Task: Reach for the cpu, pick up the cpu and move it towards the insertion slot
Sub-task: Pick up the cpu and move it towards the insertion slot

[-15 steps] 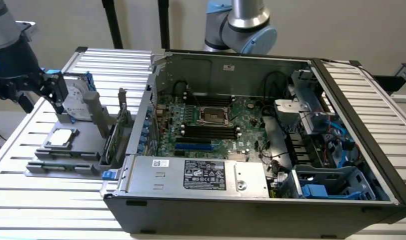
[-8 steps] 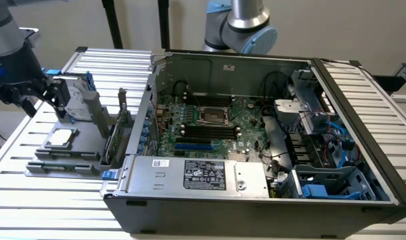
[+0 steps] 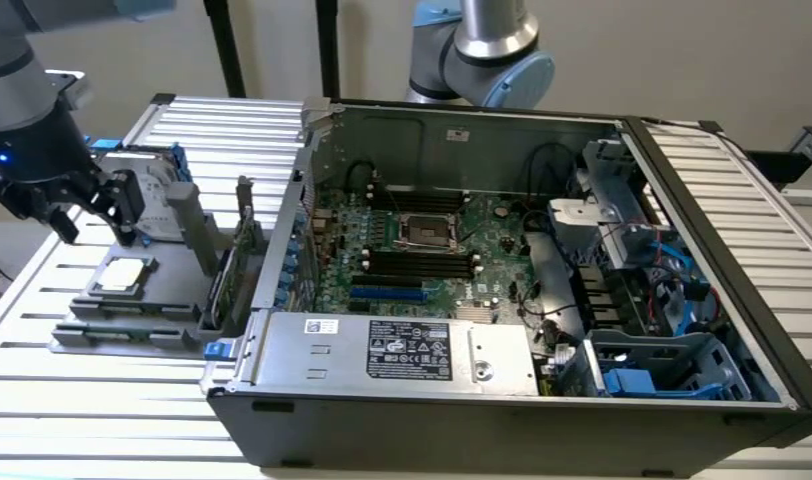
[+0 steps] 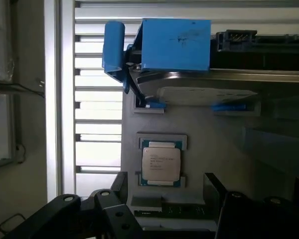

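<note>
A robot arm [image 3: 26, 130] hangs over a grey holder tray [image 3: 126, 325] at the exterior view's left, jaws apart and gripping nothing. The cpu [image 3: 123, 274] lies flat in a square recess of that tray, just below the jaws and clear of them.

The exterior view takes in part of the worktop [image 3: 113, 430], a bed of pale ribbed metal slats. On it lies an open computer case [image 3: 513, 420] of dark sheet metal. Inside the case, the insertion slot [image 3: 426, 230] sits on the green circuit board, a shiny silver frame around a dark centre, with long black memory slots [image 3: 413, 265] beside it. A silver power supply [image 3: 393, 350] with a printed label fills the near edge of the case. A second arm [image 3: 480, 50] stands behind the case.

The wrist view gives the close detail. There the cpu [image 4: 161, 164] is a thin square chip with a dull silver-grey face, faint print and pale edges. It rests in the matt grey tray [image 4: 214, 144], and the two dark jaws frame it on either side. Beyond it a hard drive [image 4: 199, 87] stands on edge in glossy blue plastic rails [image 4: 174, 45].
</note>
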### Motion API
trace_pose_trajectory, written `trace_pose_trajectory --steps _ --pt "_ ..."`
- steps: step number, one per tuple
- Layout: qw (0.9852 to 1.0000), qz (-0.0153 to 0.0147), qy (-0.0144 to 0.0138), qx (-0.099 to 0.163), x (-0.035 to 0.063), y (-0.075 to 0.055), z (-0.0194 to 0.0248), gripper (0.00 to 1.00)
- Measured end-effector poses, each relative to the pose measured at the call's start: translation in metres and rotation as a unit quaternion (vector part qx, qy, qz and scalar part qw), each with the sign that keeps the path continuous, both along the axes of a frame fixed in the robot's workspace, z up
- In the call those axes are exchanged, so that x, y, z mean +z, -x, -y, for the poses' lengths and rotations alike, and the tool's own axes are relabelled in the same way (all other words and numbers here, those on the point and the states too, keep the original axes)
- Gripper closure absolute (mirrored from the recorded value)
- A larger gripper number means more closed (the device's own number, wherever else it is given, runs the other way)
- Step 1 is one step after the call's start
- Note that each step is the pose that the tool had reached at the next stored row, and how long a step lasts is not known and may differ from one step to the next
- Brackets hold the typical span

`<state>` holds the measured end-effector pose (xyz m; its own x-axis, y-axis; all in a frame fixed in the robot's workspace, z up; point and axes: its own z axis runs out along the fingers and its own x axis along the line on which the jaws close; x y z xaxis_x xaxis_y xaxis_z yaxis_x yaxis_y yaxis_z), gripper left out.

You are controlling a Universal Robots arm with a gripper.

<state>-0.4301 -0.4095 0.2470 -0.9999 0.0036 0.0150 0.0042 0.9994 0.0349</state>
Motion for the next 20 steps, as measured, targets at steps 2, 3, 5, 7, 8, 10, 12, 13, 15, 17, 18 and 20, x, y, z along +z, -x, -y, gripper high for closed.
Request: trace_pose_trajectory --steps 2,3,5,7,8,10,12,13,15,17,18,20 --pt "1.0000 0.0000 0.0000 -0.003 -0.0036 0.000 0.0018 0.29" --pt "1.0000 0.0001 -0.0001 -0.005 -0.0054 0.000 0.0027 0.29" --pt "1.0000 0.0001 -0.0001 -0.008 -0.0092 0.000 0.0045 0.29" --pt "0.9999 0.0001 -0.0001 -0.012 -0.0128 0.000 0.0056 0.29" --pt "0.9999 0.0001 -0.0001 -0.014 -0.0146 0.000 0.0059 0.29" --pt "0.9998 0.0001 0.0000 -0.020 -0.0182 0.000 0.0061 0.29" --pt "0.9996 0.0001 0.0000 -0.028 -0.0218 0.000 0.0062 0.29" --pt "0.9994 0.0001 -0.0001 -0.033 -0.0238 0.000 0.0062 0.29" --pt "0.9992 0.0000 0.0000 -0.041 -0.0273 0.000 0.0062 0.29" --pt "0.9990 0.0001 0.0000 -0.044 -0.0310 0.000 0.0062 0.29" --pt "0.9990 0.0001 0.0000 -0.044 -0.0328 0.000 0.0062 0.29" --pt "0.9990 0.0001 -0.0001 -0.044 -0.0363 0.000 0.0062 0.29"
